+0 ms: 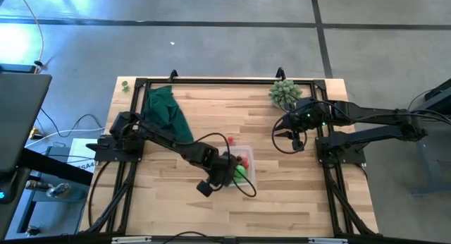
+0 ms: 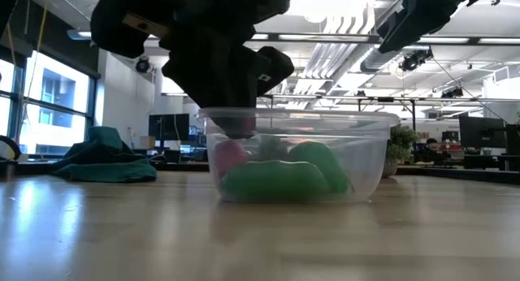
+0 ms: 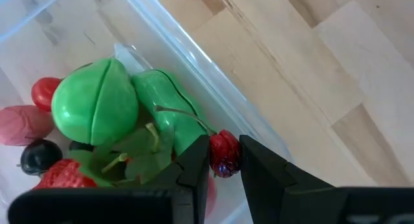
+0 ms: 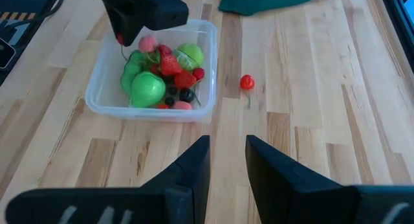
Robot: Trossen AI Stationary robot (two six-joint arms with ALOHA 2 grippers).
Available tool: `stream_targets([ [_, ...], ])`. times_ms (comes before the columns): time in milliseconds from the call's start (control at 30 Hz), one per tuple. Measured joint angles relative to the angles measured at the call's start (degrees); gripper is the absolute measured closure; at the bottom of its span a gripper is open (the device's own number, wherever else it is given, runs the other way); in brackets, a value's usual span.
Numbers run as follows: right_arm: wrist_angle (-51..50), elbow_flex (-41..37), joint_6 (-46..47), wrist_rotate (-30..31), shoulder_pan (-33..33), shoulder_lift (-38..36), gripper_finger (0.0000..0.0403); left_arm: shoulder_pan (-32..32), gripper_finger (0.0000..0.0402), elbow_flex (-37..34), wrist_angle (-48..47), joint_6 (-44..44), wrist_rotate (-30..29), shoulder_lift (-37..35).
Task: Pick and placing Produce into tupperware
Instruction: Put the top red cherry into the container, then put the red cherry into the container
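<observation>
The clear tupperware [image 4: 103, 94] stands on the wooden table and holds several produce pieces: bright green ones [image 3: 97, 104], red berries, a pink one and a dark one. My left gripper [image 3: 224, 166] hangs over the container's edge, shut on a small red piece [image 3: 224, 154]. In the low view it [image 2: 237, 131] reaches down to the container's rim [image 2: 296, 114]. One more red piece with a stem [image 4: 246, 82] lies on the table beside the tupperware. My right gripper [image 4: 226, 156] waits open, above the table toward the right side [image 1: 296, 139]. My left gripper pinches the small red piece [image 3: 223, 160] between its two fingertips, coming from above and pointing down. The piece is just inside the container's wall, about level with the rim; in the right wrist view it [image 4: 120, 38] hangs below the fingers with a thin stem trailing down.
A dark green cloth [image 1: 168, 111] lies at the table's far left, and a pale green spiky plant [image 1: 284, 92] stands at the far right corner. Bare wood lies near and right of the container. A black frame [image 1: 232, 80] borders the table.
</observation>
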Motion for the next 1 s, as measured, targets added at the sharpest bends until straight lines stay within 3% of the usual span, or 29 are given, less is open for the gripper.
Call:
stream_targets([
  [333,0.01,0.00,0.01,0.00,-0.01,0.00,0.0313,0.16,0.0324,0.02,-0.05,0.13,-0.11,0.00],
  [700,0.01,0.00,0.01,0.00,-0.01,0.00,0.0313,0.18,0.0249,0.34,-0.37,0.47,-1.89,-0.02],
  [1000,0.01,0.01,-0.01,0.00,-0.01,0.00,0.0313,1.63,0.0245,9.14,-9.66,3.33,-6.10,-0.02],
])
